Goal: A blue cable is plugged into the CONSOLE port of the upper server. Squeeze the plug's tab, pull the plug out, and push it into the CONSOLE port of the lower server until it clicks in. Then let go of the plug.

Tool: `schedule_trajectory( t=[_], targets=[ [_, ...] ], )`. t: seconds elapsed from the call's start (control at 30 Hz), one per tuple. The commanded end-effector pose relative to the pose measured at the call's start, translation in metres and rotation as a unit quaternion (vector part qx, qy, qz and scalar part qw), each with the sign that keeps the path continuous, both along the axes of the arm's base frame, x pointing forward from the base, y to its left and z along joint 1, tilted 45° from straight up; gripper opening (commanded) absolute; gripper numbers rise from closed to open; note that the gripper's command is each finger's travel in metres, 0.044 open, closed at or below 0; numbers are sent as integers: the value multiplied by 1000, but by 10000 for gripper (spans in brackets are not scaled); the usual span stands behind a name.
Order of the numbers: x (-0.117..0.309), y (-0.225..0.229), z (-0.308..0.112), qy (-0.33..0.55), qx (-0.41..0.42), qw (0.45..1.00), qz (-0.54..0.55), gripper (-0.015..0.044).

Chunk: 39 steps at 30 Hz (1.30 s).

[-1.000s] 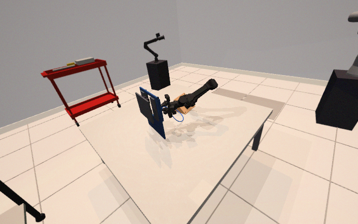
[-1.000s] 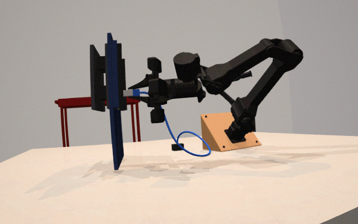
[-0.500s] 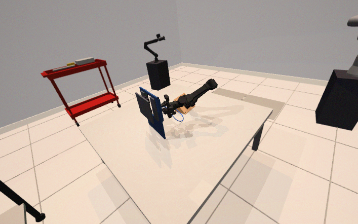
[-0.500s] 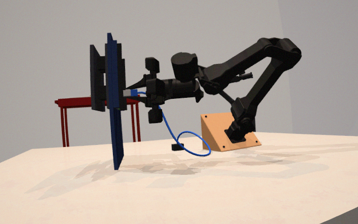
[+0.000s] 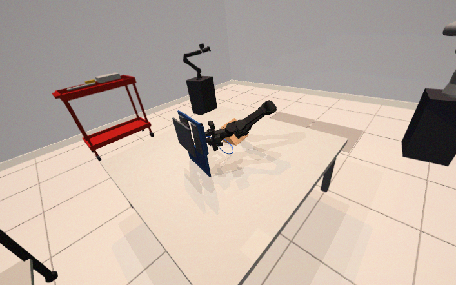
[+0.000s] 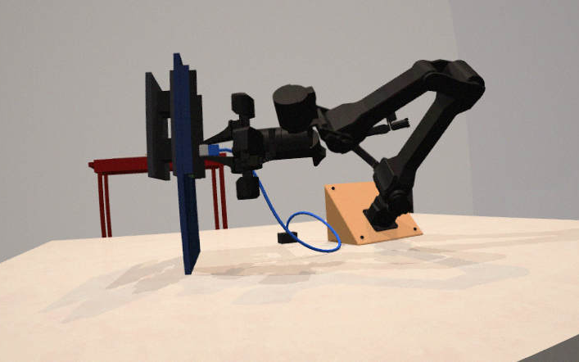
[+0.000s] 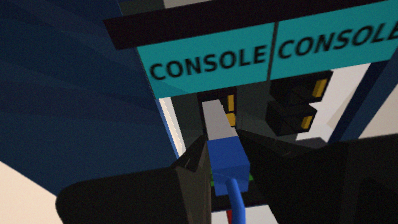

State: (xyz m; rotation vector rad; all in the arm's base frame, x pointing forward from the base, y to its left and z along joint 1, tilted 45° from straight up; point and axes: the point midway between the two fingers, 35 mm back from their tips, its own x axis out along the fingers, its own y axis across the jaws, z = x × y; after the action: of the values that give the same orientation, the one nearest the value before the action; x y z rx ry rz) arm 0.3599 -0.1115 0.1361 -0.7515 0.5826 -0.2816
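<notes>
Grey walls (image 5: 99, 39) (image 6: 80, 35), pale tiled floor (image 5: 80, 219), red cart (image 5: 97, 91) (image 6: 118, 165), pale table (image 5: 187, 212) (image 6: 282, 328)

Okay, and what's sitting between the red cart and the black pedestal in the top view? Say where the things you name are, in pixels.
In the top view, only floor and wall show between the red cart (image 5: 98, 91) and black pedestal (image 5: 197, 96).
</notes>
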Motion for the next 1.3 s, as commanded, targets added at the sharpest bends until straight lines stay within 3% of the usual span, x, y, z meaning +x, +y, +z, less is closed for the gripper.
schedule_trajectory(
  t=[0.0, 1.27],
  targets=[
    [4, -1, 3, -4, -1, 1000, -1, 0],
    [10, -3, 1, -5, -1, 1000, -1, 0]
  ],
)
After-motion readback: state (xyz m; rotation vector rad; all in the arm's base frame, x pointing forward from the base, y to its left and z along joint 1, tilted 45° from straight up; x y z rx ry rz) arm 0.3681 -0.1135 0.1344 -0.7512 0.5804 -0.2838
